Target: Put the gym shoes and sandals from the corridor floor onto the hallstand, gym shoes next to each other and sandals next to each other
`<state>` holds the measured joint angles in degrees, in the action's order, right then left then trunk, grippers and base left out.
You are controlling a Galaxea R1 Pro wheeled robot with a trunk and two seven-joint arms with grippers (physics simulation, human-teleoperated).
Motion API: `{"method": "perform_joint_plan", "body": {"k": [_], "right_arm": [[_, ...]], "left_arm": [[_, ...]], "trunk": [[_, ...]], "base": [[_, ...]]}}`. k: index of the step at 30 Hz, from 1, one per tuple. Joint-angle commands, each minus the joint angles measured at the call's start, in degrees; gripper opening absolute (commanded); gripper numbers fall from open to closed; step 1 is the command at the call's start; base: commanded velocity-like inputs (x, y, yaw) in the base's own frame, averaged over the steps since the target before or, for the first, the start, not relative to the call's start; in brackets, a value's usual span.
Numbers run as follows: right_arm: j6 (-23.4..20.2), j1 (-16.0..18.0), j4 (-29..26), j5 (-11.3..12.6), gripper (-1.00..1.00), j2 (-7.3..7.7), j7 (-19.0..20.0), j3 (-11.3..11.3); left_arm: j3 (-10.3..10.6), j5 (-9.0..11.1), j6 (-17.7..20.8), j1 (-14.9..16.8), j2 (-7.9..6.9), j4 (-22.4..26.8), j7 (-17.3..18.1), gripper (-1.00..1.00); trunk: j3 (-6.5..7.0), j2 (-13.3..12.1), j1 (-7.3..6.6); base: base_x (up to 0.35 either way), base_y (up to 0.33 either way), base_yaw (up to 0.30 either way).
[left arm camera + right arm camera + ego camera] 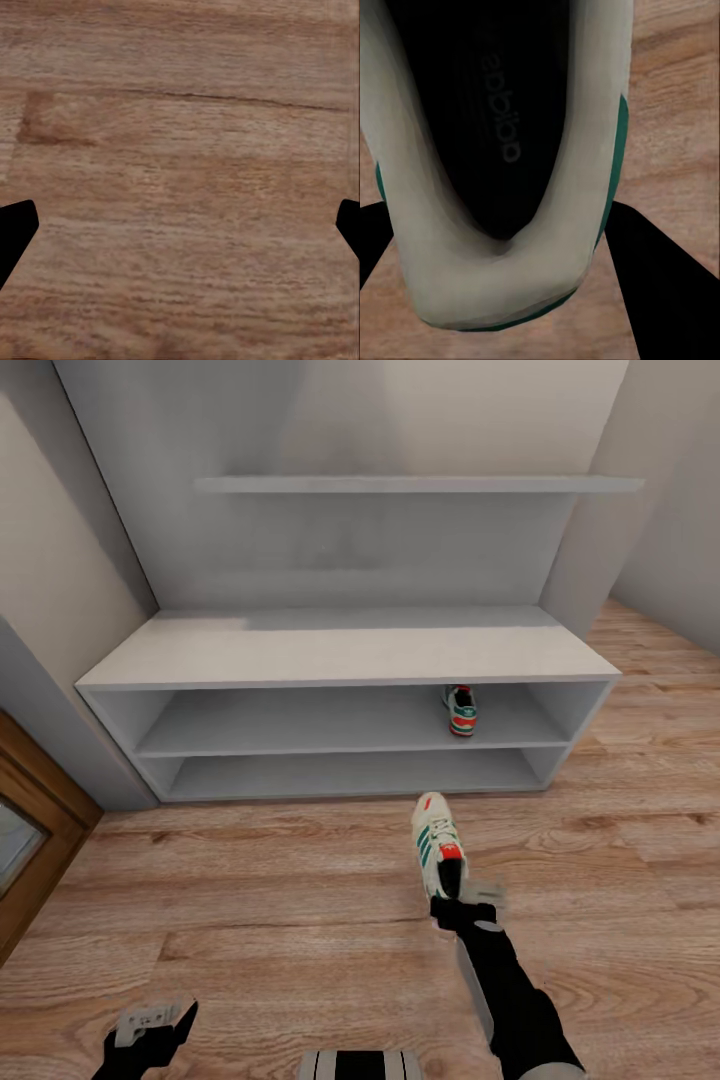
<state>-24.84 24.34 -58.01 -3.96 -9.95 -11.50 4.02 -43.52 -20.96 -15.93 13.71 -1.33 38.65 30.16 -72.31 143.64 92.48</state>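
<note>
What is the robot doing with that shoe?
The robot is tidying shoes onto the grey shoe rack. Its right gripper is shut on the heel of one white gym shoe, holding it over the wooden floor in front of the rack. The matching shoe already sits on the upper low shelf. The left gripper is open and empty near the floor.

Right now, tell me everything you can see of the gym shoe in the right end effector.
The held gym shoe is a white low-top with green side stripes and a red-orange tongue tab. The right end effector grips its heel, toe pointing toward the hallstand, over the corridor floor. The right wrist view shows its dark insole with printed lettering and green heel trim between the fingers.
</note>
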Motion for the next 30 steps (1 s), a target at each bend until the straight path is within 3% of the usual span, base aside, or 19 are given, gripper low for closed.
{"method": "perform_joint_plan", "body": {"k": [1, 4, 7, 8, 11, 12, 17, 21, 26, 30], "right_arm": [[-4.4, 1.2, -2.3, -0.2, -1.00, -0.05, -0.6, -1.4], [-7.9, 4.1, -4.3, -0.2, -1.00, -0.05, -1.8, -2.8], [-8.5, 5.1, -4.5, -0.2, -1.00, -0.05, -4.5, -3.1], [-8.8, 7.5, -4.2, 0.0, -1.00, -0.05, -8.5, -3.3], [-9.0, 9.3, -4.3, 0.0, -1.00, -0.05, -9.3, -3.6], [-9.0, 9.5, -4.5, 0.0, -1.00, -0.05, -9.3, -4.1], [-9.6, 9.7, -4.7, 0.0, -1.00, -0.05, -9.4, -7.0], [-9.7, 9.8, -4.8, 0.0, -1.00, -0.05, -9.4, -7.9], [-9.8, 9.8, -5.7, 0.0, -1.00, -0.05, -9.4, -8.2], [-9.8, 9.8, -6.3, 0.0, -1.00, -0.05, -9.4, -8.2]], "left_arm": [[-0.4, -0.7, -0.4, -0.1, 0.01, 0.3, 1.7, 1.00], [-0.4, -0.8, -0.4, -0.3, -0.12, 0.5, 3.3, 1.00], [-0.2, -1.0, -0.6, -0.4, -0.26, 0.4, 3.7, 1.00], [0.1, -4.7, -2.9, -0.4, -0.38, -0.1, 3.9, 1.00], [0.2, -10.0, -5.9, -0.4, -0.29, -0.5, 5.7, 1.00], [0.2, -10.7, -6.2, -0.4, -0.36, -0.7, 7.1, 1.00], [0.2, -11.7, -6.8, -0.4, -0.67, -0.9, 14.4, 1.00], [0.1, -11.8, -6.8, -0.4, -0.95, -0.8, 19.8, 1.00], [0.2, -11.8, -6.8, -0.4, -0.97, -0.6, 23.7, 1.00], [0.3, -11.8, -6.7, -0.4, -1.02, -0.5, 24.5, 1.00]], "trunk": [[-0.05, 0.0, 0.00], [-0.05, 0.0, 0.00], [-0.05, 0.0, 0.00], [-0.05, 0.0, 0.00], [-0.05, 0.0, 0.00], [-0.05, 0.0, 0.00], [-0.05, 0.0, 0.00], [-0.05, 0.0, 0.00], [-0.05, 0.0, 0.00], [-0.05, 0.0, 0.00]], "base": [[0.000, 0.000, 0.000], [0.000, 0.000, 0.000], [0.000, 0.000, 0.000], [0.000, 0.000, 0.000], [0.000, 0.000, 0.000], [0.000, 0.000, 0.000], [0.000, 0.000, 0.000], [0.000, 0.000, 0.000], [0.000, 0.000, 0.000], [0.005, 0.000, 0.000]]}}
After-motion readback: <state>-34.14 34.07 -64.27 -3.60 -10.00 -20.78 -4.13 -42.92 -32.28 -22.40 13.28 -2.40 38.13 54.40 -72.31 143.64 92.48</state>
